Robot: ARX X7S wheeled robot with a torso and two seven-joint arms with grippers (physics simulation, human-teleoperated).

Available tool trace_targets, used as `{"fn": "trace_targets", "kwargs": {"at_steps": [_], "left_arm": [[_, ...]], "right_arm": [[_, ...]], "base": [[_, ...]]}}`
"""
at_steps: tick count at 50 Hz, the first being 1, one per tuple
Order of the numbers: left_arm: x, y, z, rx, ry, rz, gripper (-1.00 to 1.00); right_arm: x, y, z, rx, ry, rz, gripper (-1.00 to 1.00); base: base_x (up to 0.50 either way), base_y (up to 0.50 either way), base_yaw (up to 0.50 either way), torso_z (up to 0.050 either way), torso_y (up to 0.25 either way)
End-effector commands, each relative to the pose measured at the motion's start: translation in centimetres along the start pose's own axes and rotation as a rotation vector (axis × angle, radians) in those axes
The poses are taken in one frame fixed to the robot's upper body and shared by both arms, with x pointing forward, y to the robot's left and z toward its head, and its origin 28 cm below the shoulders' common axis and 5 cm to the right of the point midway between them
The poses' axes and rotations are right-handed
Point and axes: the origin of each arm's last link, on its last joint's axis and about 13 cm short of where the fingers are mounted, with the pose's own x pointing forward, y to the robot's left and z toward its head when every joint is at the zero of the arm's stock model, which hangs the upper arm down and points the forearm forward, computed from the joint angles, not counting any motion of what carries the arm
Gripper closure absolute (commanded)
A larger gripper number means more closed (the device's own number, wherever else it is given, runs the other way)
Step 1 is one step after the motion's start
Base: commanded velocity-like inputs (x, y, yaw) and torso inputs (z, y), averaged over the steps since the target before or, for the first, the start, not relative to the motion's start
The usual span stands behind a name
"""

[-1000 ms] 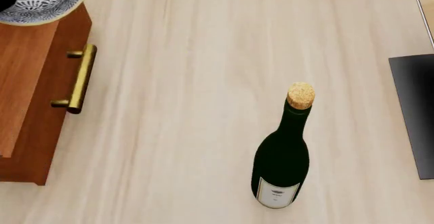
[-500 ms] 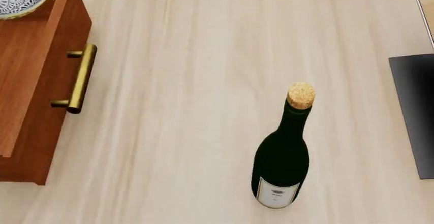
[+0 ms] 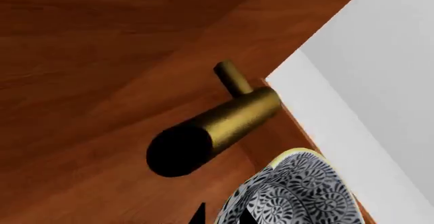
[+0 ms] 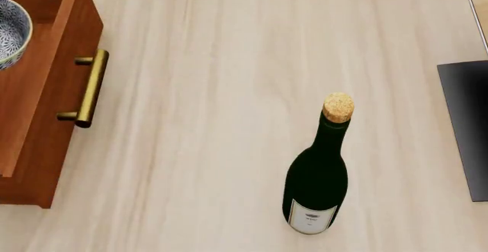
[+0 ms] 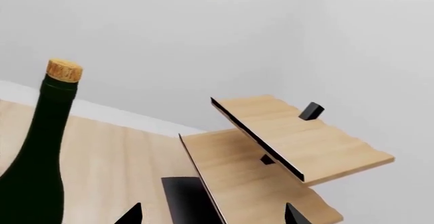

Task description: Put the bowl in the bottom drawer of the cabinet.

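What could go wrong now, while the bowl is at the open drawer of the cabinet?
1. The bowl sits at the head view's edge, mostly cropped, so whether it rests inside the drawer cannot be confirmed; it might tip against the wall.
2. In the left wrist view, a brass handle is very close to the bowl; a retreating arm could knock it.
3. The wine bottle stands upright and could topple.

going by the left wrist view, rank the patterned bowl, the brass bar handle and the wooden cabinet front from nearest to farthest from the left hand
1. Small round white bowl with blue-grey floral pattern: right at the left hand, beside its dark fingertips.
2. Brass bar handle: just past the bowl, standing off the wood on its post.
3. Reddish-brown wooden cabinet front: behind the handle, farthest.
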Motion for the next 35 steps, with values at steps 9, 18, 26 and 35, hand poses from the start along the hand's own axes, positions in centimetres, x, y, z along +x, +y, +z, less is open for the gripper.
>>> {"fn": "trace_targets", "kwargs": {"at_steps": [9,18,26,35], "left_arm": [[3.1,3.7,-3.0,0.009,0.040,0.185,1.00],[3.9,5.5,-5.3,0.045,0.084,0.215,1.00],[4.1,6.2,-6.3,0.059,0.108,0.229,1.00],[4.1,7.0,-6.7,0.061,0.124,0.247,1.00]], "right_arm": [[0.3,0.3,-0.2,-0.001,0.000,0.017,-1.00],[0.2,0.2,-0.3,-0.003,0.004,0.021,-1.00],[0.0,0.2,-0.4,0.000,0.011,0.025,-1.00],[-0.4,0.2,-0.2,0.000,0.015,0.028,-1.00]], "base": [[0.00,0.00,0.00,0.000,0.000],[0.00,0.00,0.00,0.000,0.000],[0.01,0.00,0.00,0.000,-0.002],[0.02,0.00,0.00,0.000,-0.007]]}}
